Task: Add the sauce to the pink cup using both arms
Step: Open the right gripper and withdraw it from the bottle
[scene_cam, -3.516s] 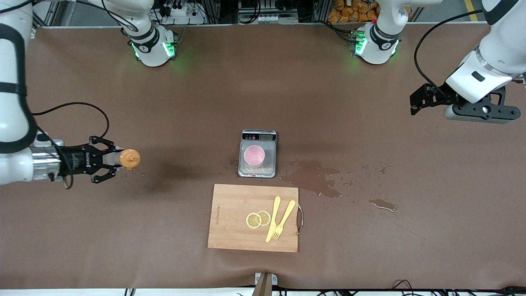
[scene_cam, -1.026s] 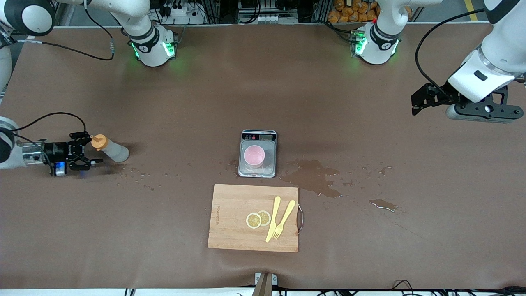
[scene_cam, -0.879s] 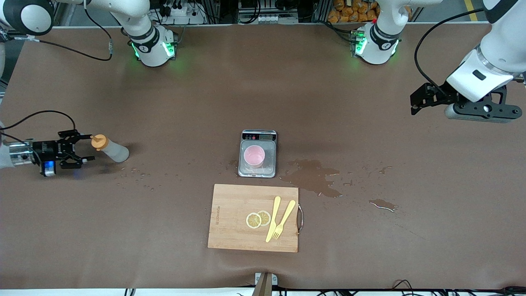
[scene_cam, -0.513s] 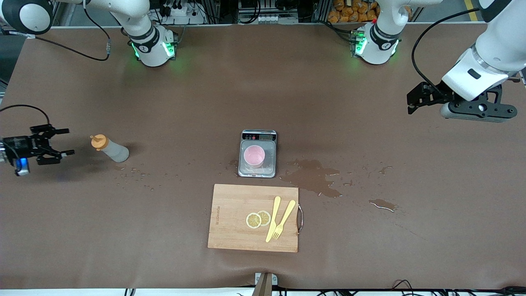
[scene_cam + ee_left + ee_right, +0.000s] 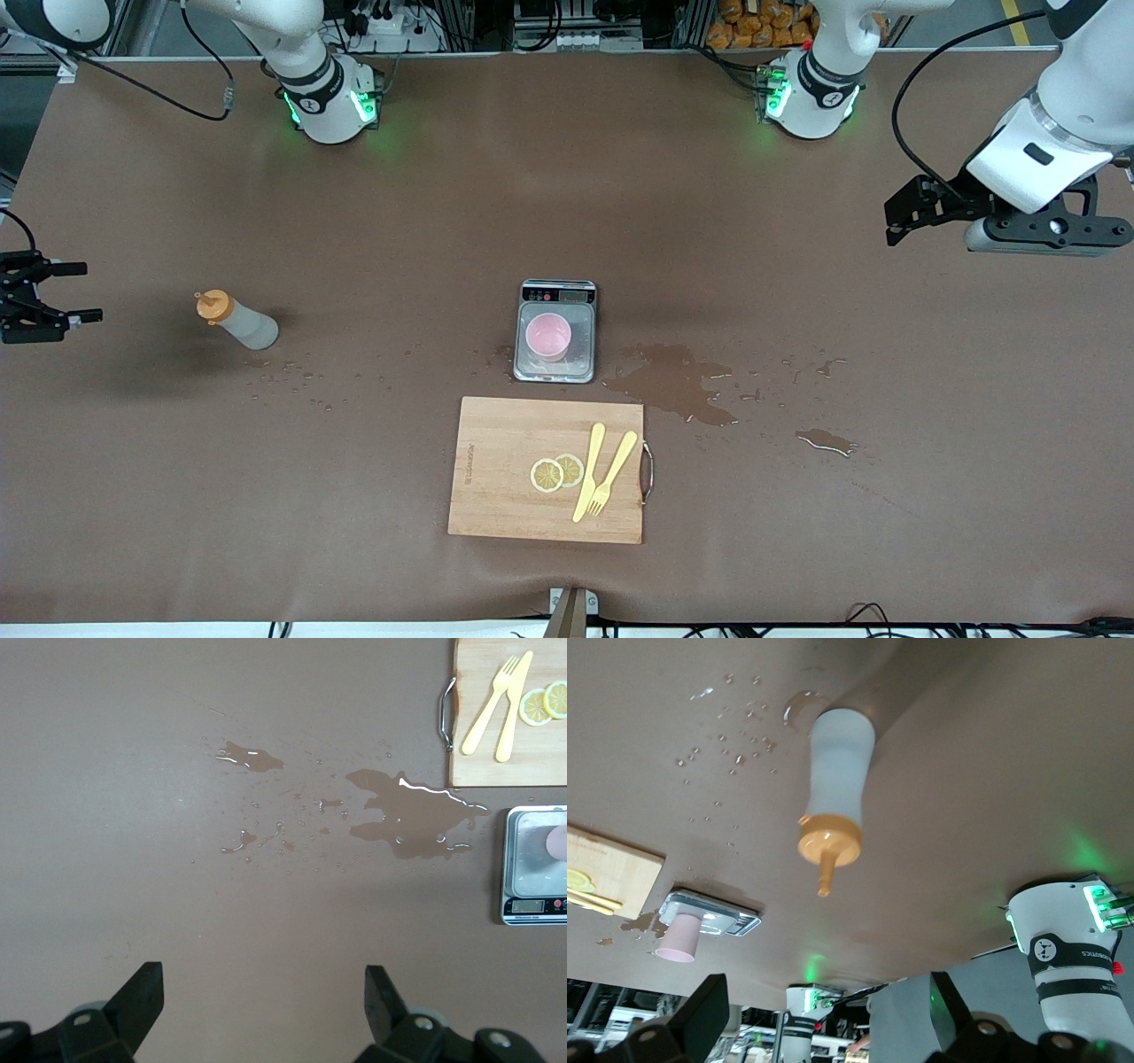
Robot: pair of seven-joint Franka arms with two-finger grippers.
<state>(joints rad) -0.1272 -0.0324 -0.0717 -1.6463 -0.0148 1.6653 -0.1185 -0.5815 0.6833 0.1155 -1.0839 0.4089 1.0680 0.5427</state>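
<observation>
Both open: right gripper (image 5: pixel 75 291) near sauce (image 5: pixel 237 321), left gripper (image 5: pixel 264 992) over bare table

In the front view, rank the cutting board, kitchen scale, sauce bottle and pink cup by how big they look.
Largest to smallest:
1. Wooden cutting board
2. Grey kitchen scale
3. Sauce bottle
4. Pink cup

The bottle and cup look close in area; the bottle is longer.

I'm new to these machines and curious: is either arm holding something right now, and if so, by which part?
Nothing is held. The right end effector is open, apart from the sauce bottle standing on the table. The left end effector is open over bare table.
</observation>
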